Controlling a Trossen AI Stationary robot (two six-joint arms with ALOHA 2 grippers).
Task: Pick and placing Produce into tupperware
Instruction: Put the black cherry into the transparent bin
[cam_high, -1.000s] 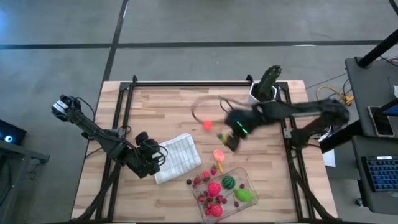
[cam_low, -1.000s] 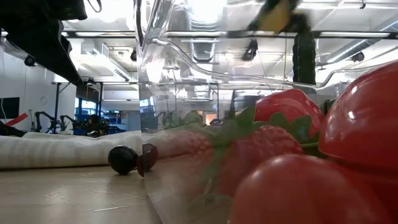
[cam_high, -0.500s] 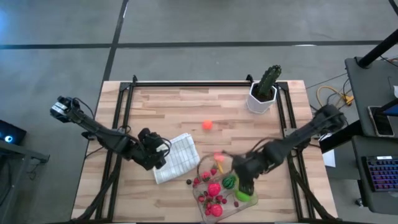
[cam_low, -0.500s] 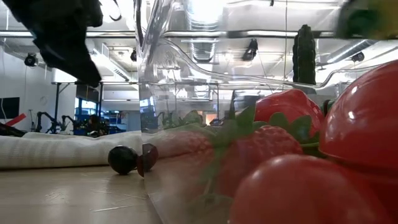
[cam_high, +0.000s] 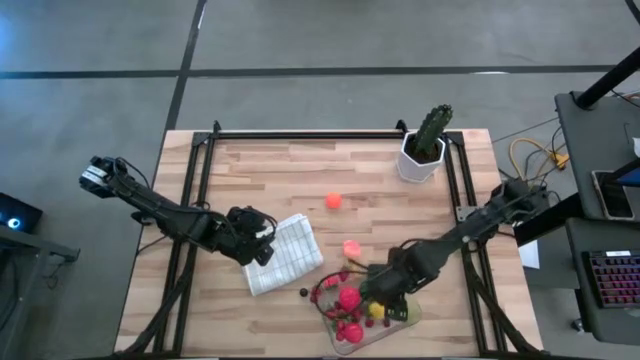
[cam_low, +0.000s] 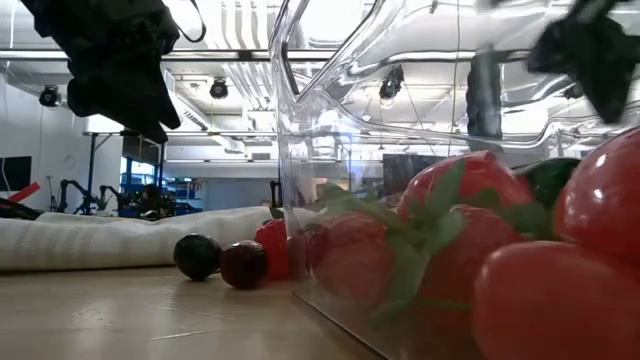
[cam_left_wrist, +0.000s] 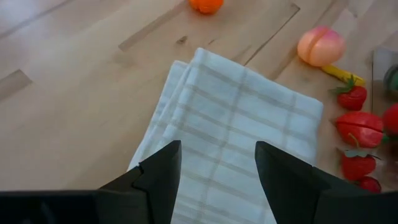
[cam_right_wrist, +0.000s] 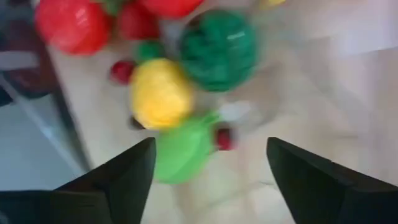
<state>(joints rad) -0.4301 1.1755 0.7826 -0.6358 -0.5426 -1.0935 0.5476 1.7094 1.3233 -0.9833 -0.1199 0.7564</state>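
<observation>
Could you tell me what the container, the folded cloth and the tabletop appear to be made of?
The tupperware looks like clear, glossy hard plastic: the room lights and the fruit show through its walls. The folded cloth seems woven fabric, matte, with a faint check and soft layered edges. The table looks like light wood planks, given the visible grain and seams; the finish is probably a smooth seal.

You look straight down on the whole table (cam_high: 260, 190) from overhead, and level across it from table-top height, hard against the tupperware (cam_low: 400, 200). Your wrist cameras look close down: the left on the cloth (cam_left_wrist: 236, 137), which the overhead view shares, the right into the tupperware.
</observation>
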